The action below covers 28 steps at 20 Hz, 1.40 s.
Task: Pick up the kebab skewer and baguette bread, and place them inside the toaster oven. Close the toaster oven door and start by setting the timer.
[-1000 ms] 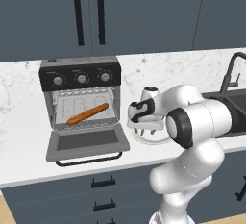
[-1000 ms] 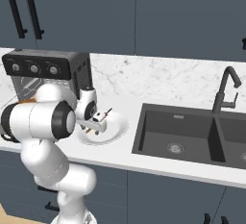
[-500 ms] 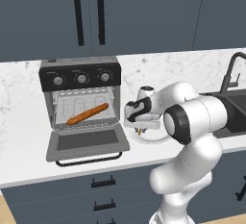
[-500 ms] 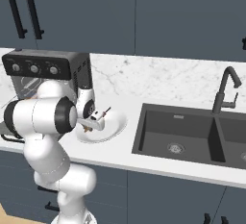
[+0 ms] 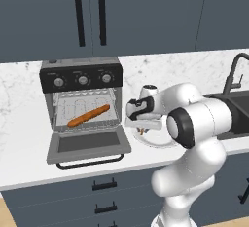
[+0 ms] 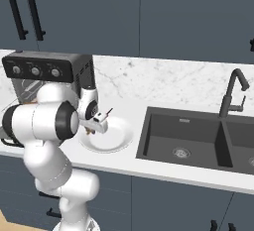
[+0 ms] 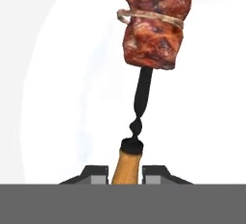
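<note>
Fingers (image 7: 128,171) are now pinched on the tan wooden handle of the kebab skewer (image 7: 153,26); you see both dark tips at the bottom centre of the hand view with the handle wedged between them. A second ago they stood wide apart over the plate (image 6: 116,141), so the grasp has only just closed. By my judgement that means the skewer is yours to lift, and it looks already slightly raised: in the right base view its thin stick pokes up just beside the hand over the plate, centre-left of the frame.

The baguette bread (image 5: 88,115) is already inside the toaster oven (image 5: 82,85), lying slantwise on the wire rack in the left of the left base view. The toaster oven door (image 5: 88,144) hangs open and flat toward you, so the bread half appears done and the skewer, door and timer remain.

Note the shapes: the skewer is a slim dark twisted metal shaft, with lumpy, glistening reddish-brown meat chunks and a pale onion ring threaded on. The plate is smooth, white and round, resting on the marbled counter (image 5: 24,123). The oven is boxy and dark grey, with three round silver knobs (image 5: 82,80).
</note>
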Motion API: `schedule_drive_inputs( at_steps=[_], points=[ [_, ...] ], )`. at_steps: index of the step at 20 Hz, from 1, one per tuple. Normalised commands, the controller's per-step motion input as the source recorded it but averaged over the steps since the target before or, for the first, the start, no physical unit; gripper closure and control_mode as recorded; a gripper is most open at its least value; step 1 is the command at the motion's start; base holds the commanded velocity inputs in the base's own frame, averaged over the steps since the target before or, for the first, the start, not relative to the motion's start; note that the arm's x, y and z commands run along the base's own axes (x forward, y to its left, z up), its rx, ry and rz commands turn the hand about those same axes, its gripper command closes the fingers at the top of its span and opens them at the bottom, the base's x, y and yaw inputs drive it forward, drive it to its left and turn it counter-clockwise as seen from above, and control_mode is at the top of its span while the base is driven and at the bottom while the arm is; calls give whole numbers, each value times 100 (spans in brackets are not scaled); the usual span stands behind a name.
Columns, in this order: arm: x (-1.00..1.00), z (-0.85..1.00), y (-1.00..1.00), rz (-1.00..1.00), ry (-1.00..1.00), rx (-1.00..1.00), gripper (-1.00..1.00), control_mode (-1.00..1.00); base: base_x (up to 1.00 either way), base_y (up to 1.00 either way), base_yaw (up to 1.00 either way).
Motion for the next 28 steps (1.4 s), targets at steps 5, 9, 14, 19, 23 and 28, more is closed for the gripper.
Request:
schedule_drive_inputs(
  at_steps=[5,9,14,19,23,28],
  points=[
    [-69,73,-5,0,0,4,100,-100,0,0,0],
    [-88,97,4,0,-1,1,100,-100,0,0,0],
    [-89,90,58,0,0,1,100,-100,0,0,0],
    [-80,73,73,0,6,0,100,-100,0,0,0],
    [-35,58,90,0,6,0,100,-100,0,0,0],
    [10,24,61,0,6,0,100,-100,0,0,0]
  ],
)
